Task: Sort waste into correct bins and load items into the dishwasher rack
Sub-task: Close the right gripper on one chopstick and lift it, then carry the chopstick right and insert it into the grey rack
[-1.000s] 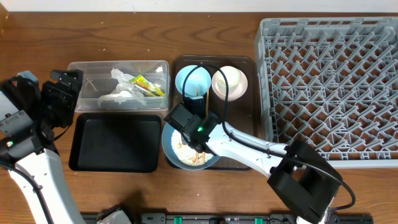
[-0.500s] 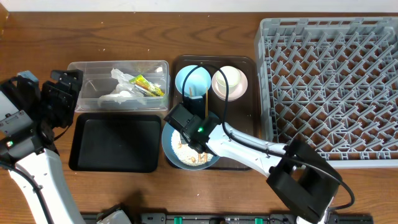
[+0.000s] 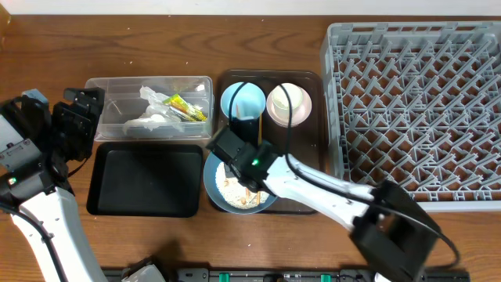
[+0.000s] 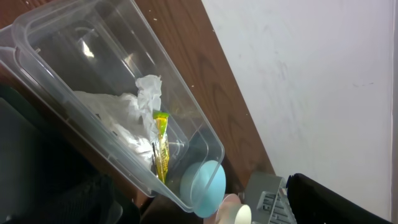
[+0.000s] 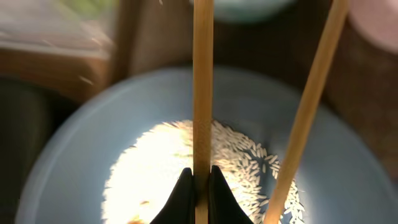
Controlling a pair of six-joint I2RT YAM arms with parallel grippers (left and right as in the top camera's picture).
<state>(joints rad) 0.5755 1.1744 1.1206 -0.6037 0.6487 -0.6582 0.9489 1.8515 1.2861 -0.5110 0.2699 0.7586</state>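
We show the right arm stretched leftward, its claw (image 5: 200, 186) pinching a slim wooden chopstick (image 5: 202, 74); the left claw (image 3: 78, 117) hovers well apart, jaw state unclear.

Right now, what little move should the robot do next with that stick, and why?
Probably lift it straight up a little. The right gripper is shut on one chopstick over the rice in the large blue bowl. The other chopstick leans loose beside it, so a slow rise should avoid knocking it before heading to the rack.
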